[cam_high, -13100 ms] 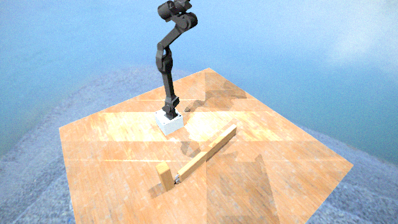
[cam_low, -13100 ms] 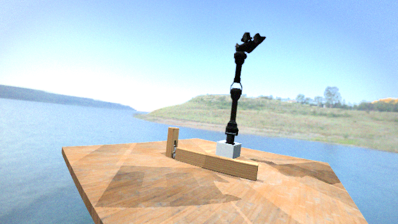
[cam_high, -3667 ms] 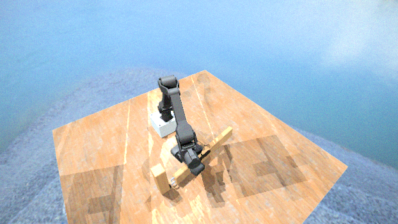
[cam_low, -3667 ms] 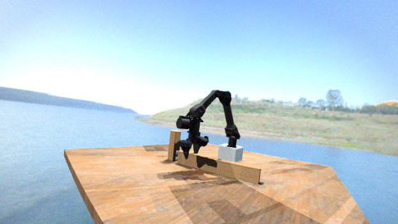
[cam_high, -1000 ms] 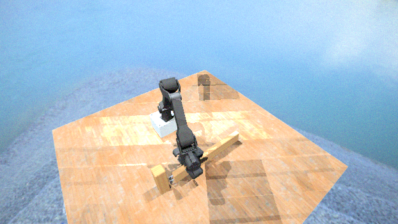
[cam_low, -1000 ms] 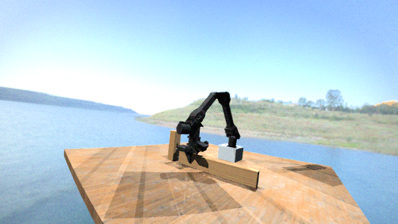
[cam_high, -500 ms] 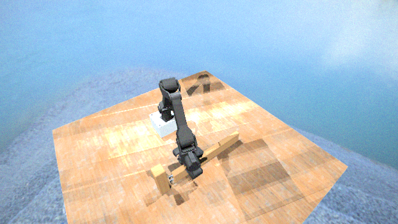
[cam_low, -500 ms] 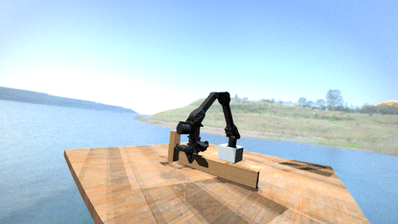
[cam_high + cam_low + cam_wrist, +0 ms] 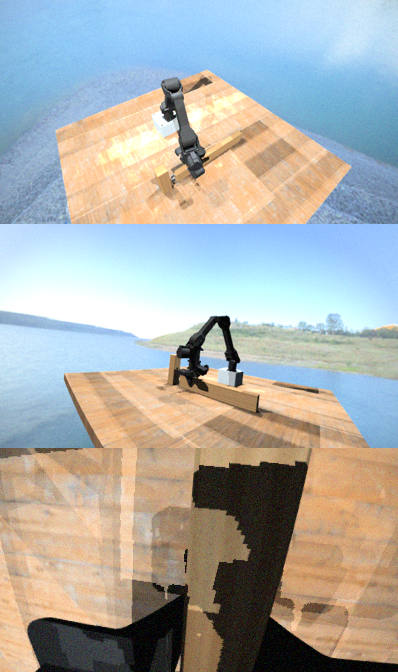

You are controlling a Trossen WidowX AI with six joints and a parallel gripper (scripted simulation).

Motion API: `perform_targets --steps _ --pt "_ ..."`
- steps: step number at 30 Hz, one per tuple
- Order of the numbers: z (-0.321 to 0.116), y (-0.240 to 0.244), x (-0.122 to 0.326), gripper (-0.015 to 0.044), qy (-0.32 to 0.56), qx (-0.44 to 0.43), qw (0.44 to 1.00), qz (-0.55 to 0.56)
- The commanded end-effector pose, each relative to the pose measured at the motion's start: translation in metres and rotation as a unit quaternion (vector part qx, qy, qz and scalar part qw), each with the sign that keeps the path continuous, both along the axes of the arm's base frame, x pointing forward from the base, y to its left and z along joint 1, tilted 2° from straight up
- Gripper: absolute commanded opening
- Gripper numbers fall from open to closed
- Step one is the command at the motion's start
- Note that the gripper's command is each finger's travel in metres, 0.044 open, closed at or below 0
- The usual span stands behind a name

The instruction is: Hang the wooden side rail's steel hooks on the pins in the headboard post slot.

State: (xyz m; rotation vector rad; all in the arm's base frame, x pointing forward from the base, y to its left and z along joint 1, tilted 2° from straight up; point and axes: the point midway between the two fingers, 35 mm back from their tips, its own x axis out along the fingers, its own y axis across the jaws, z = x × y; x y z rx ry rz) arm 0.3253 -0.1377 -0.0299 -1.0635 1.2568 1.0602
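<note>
The wooden side rail [image 9: 225, 143] [image 9: 230, 395] [image 9: 215, 528] stands on its narrow edge, its far end down at the table. My gripper [image 9: 194, 166] [image 9: 191, 381] [image 9: 215, 599] is shut on the rail near its hook end, one finger on each side; the arm hides much of the grip in the top and exterior views. The headboard post [image 9: 164, 180] [image 9: 173, 369] stands upright just beyond that end. The steel hooks [image 9: 173, 179] show as small grey shapes close beside the post's face. The slot and pins are hidden, so I cannot tell whether the hooks sit on the pins.
The arm's white base block [image 9: 166, 126] [image 9: 228, 377] stands on the wooden table [image 9: 105, 182] [image 9: 128, 403], behind the rail in the exterior view. Dark shadow patches lie across the table and rail. The table's edges drop off on all sides.
</note>
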Motion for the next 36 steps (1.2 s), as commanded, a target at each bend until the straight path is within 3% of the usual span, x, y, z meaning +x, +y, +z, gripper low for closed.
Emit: perform_targets --steps 1,36 --pt "0.0045 -0.0007 0.0028 0.0000 -0.006 -0.001 1.000 -0.004" --pt "0.0104 -0.0009 0.0025 0.0000 -0.006 -0.001 1.000 -0.004"
